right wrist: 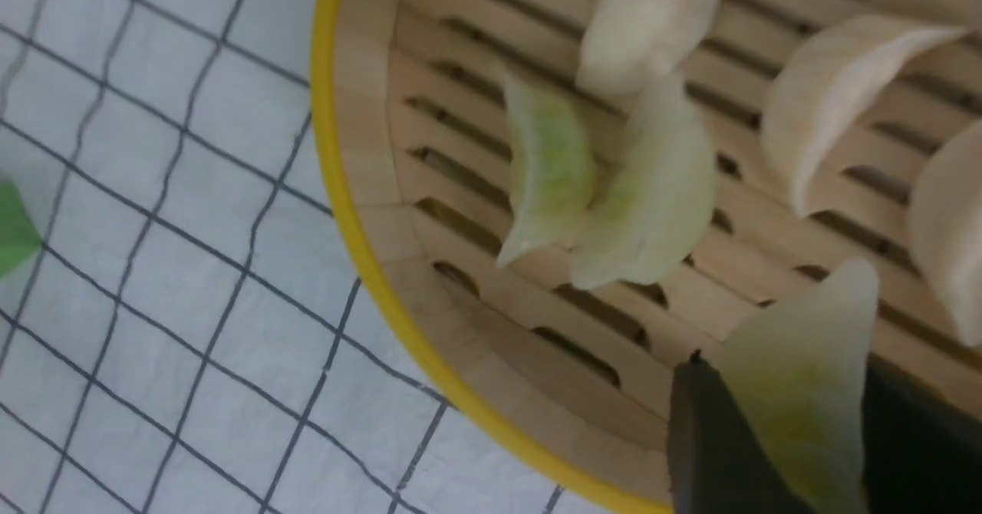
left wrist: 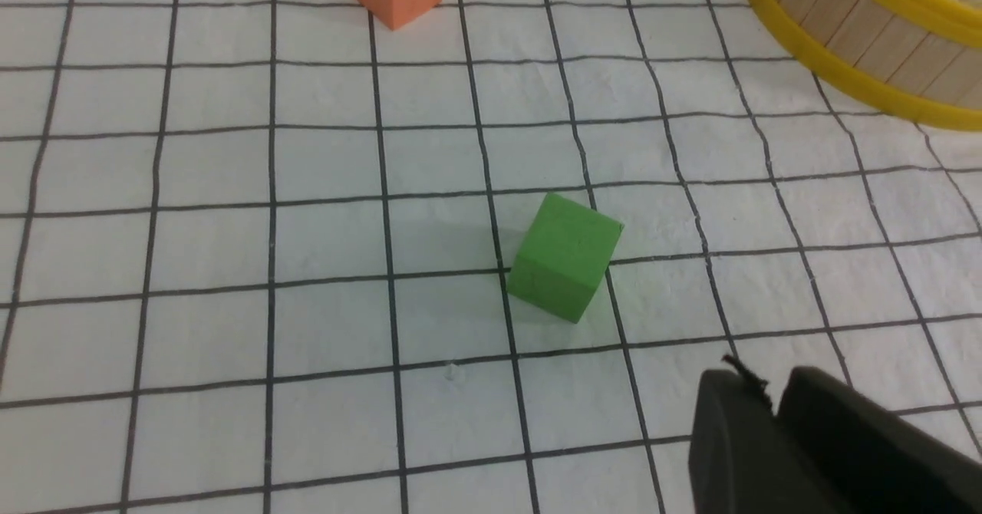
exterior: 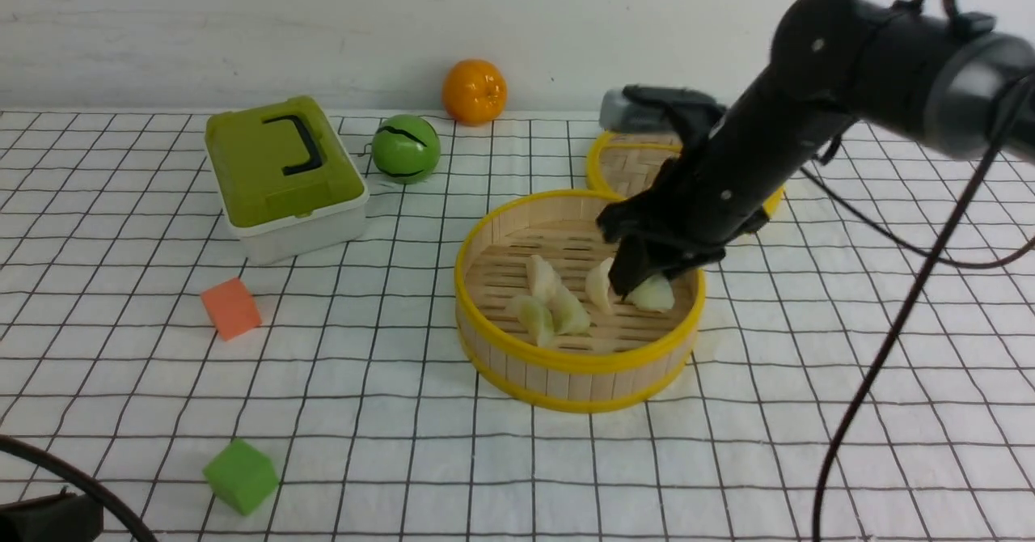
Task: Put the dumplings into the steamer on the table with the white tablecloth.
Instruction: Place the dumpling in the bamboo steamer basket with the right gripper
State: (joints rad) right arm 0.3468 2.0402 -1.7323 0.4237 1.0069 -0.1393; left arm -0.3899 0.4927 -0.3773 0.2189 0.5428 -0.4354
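Gridded tablecloth [exterior: 364, 412]; dumplings [exterior: 569, 312] in steamer [exterior: 578, 380]; right pincer [right wrist: 775, 422] closed on pale-green one; left's unclear.

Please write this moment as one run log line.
right claw: shut on yellow-green dumpling | place: over steamer | left claw: cannot tell

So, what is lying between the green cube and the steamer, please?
Only bare tablecloth between green cube and steamer, in the front view.
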